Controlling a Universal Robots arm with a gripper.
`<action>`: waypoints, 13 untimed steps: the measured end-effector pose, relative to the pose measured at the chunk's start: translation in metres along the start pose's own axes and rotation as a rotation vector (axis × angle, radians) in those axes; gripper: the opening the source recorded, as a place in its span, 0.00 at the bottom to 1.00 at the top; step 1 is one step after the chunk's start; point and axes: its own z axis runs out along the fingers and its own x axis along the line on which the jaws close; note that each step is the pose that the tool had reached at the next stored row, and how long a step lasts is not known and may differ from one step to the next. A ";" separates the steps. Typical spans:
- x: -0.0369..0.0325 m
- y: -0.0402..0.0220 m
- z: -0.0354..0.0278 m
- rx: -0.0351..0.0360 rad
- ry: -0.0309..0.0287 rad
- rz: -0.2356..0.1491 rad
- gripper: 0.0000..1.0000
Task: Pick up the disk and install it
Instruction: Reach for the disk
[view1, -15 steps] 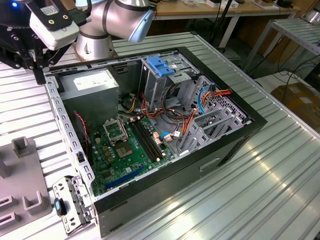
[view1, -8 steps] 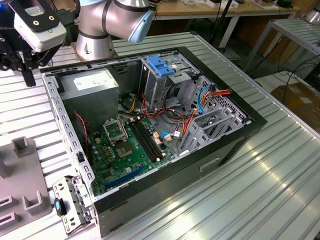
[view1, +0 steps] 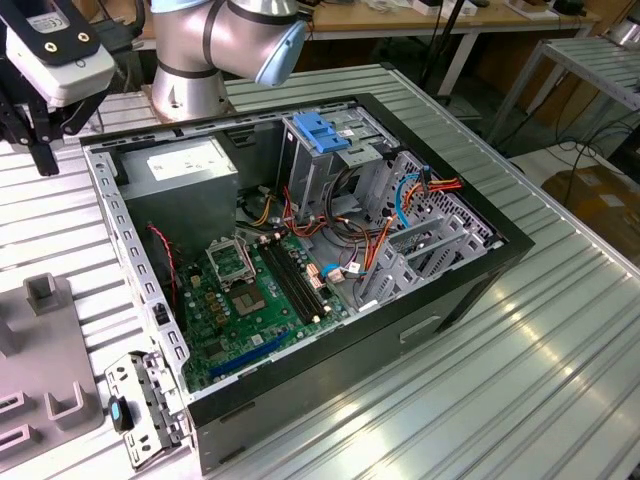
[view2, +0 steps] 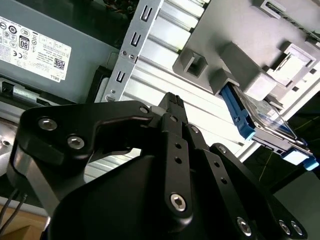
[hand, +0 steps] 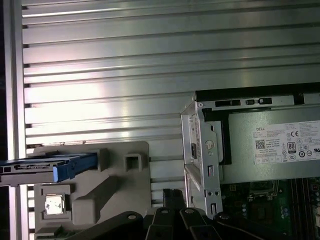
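The disk (view2: 256, 119) stands on edge in a slot of a grey plastic holder (view2: 235, 55); it is a flat drive with blue side rails. In the first wrist view the disk (hand: 47, 167) is seen edge-on at the holder's (hand: 107, 187) side. My black gripper (view2: 172, 101) hangs above the ribbed table between the holder and the computer case, apart from the disk. Its fingers meet at one tip with nothing between them, as the first wrist view also shows of the gripper (hand: 172, 196). In the exterior view the gripper (view1: 40, 150) is beyond the case's far left corner.
The open computer case (view1: 470, 290) lies on the ribbed metal table (view1: 540, 380). Inside are a grey power-supply box (view1: 190, 168), a motherboard (view1: 250, 300), cables and a metal cage with a blue top (view1: 320, 132). A metal bracket (view1: 140, 400) sticks out from the case by the holder (view1: 45, 350).
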 end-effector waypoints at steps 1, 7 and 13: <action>0.0015 -0.0001 0.0000 0.0001 0.0001 0.000 0.11; 0.0095 -0.0007 0.0001 0.0002 0.0020 0.000 0.11; 0.0258 -0.0017 0.0002 0.0005 0.0050 0.000 0.11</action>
